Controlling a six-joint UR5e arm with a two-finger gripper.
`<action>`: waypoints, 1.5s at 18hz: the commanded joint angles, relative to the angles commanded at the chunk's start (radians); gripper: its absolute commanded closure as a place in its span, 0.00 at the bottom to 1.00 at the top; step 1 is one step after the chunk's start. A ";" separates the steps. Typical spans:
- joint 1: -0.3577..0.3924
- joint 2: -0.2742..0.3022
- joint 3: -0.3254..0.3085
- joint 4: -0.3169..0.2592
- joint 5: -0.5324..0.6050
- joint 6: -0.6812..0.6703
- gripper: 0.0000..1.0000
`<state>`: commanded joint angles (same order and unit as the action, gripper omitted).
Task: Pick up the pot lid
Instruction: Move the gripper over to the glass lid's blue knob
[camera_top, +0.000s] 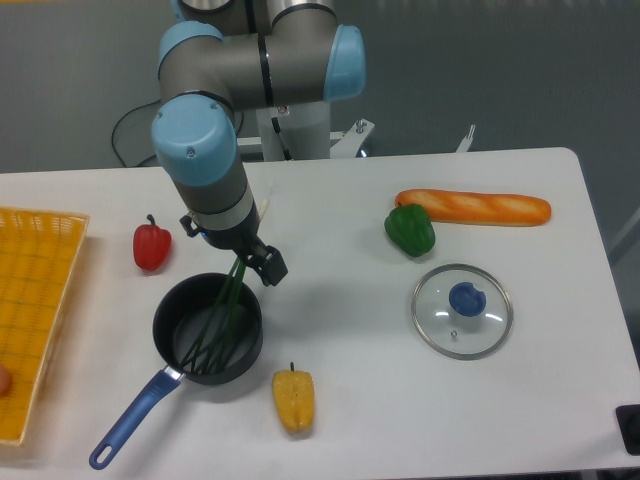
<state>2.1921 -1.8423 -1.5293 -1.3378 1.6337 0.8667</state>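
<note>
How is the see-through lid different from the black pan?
The lid is clear, so the white tabletop shows through it, while the pan is solid black. The lid looks shallow, but the pan has raised walls around a hollow. The lid has a blue knob in its middle, whereas the pan has long green stalks lying in it. Both are round.

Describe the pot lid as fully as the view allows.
The lid is round and see-through, apparently glass, with a thin silvery rim and a rounded blue knob near its middle. It lies flat, knob up, on the pale table; nothing else is seen touching it.
</note>
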 joint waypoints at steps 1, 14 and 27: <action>-0.002 0.002 -0.006 0.003 0.006 0.000 0.00; 0.089 0.009 0.008 0.035 0.028 0.003 0.00; 0.267 -0.002 0.001 0.040 0.025 0.442 0.00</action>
<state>2.4589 -1.8438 -1.5279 -1.2977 1.6583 1.3085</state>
